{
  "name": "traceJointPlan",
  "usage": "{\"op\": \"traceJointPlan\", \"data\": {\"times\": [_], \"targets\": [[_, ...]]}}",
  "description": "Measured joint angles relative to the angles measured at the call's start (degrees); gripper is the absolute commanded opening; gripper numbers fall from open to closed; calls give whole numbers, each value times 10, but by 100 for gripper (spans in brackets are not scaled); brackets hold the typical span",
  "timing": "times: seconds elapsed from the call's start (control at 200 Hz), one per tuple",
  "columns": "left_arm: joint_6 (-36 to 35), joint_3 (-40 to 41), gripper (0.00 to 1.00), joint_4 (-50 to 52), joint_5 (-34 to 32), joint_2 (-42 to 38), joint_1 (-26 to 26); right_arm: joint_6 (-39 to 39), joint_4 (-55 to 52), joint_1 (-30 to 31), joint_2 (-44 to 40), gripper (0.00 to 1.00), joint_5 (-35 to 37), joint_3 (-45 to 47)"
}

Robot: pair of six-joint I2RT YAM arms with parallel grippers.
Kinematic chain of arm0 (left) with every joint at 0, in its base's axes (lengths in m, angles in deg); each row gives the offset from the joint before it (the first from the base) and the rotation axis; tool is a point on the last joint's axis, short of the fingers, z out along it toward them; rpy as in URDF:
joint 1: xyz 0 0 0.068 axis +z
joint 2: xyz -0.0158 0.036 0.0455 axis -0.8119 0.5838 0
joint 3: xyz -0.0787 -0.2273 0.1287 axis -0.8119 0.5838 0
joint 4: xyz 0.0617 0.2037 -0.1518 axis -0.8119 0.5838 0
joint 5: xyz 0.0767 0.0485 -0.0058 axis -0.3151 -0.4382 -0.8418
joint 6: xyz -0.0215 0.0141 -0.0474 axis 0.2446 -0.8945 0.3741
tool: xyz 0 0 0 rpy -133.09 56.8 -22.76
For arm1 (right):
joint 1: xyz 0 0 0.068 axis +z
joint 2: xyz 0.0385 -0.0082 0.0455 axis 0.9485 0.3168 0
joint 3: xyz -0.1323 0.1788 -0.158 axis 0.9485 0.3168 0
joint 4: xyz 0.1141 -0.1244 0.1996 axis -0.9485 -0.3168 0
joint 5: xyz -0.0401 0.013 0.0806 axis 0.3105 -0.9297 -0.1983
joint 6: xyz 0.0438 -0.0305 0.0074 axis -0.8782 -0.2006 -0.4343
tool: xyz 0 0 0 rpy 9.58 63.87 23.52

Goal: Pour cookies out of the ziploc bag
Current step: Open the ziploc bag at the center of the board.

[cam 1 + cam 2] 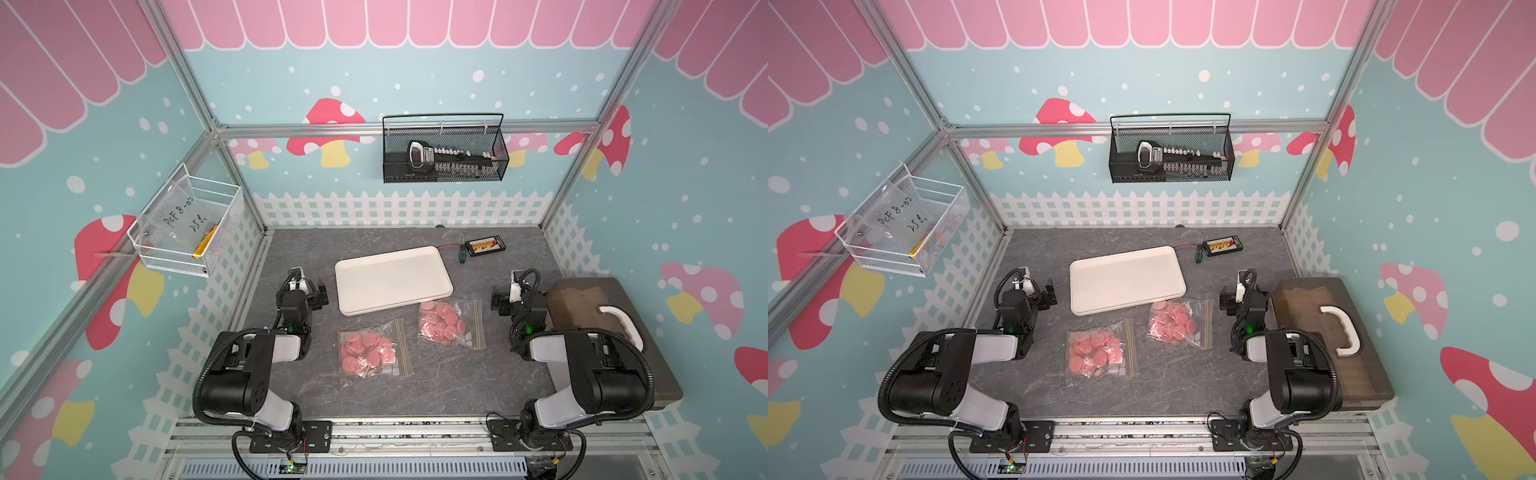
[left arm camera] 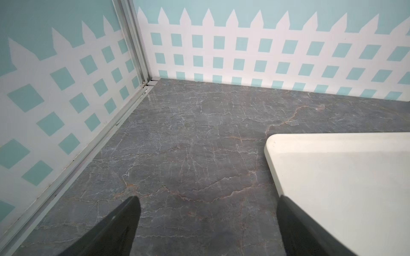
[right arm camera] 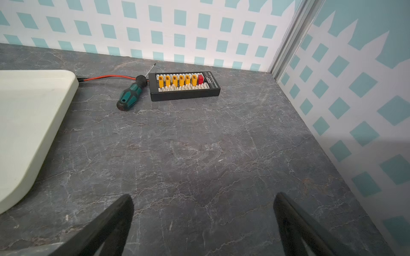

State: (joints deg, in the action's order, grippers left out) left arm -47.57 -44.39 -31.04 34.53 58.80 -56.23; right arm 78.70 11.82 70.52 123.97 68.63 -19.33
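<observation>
Here we find the left gripper [image 2: 207,199] and right gripper [image 3: 203,197] both spread wide, holding nothing. The cookies [image 1: 368,353] (all inside two clear bags [image 1: 473,324]) lie mid-way across the bench [image 1: 415,395], between the grippers, touching neither, just front of the white tray [image 1: 390,266].

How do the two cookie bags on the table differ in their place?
The farther bag reaches the white tray's near edge; the nearer bag lies apart from it. The farther bag sits closer to the right arm; the nearer bag sits closer to the left arm. Both are clear, lie flat and hold pink cookies.
</observation>
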Motion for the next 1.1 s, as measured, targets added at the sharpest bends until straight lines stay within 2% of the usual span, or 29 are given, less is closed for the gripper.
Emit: {"op": "traceJointPlan", "data": {"times": [1.101], "targets": [[0, 0, 100, 1, 26, 0, 3, 0, 0, 0, 0, 99, 0, 0]]}}
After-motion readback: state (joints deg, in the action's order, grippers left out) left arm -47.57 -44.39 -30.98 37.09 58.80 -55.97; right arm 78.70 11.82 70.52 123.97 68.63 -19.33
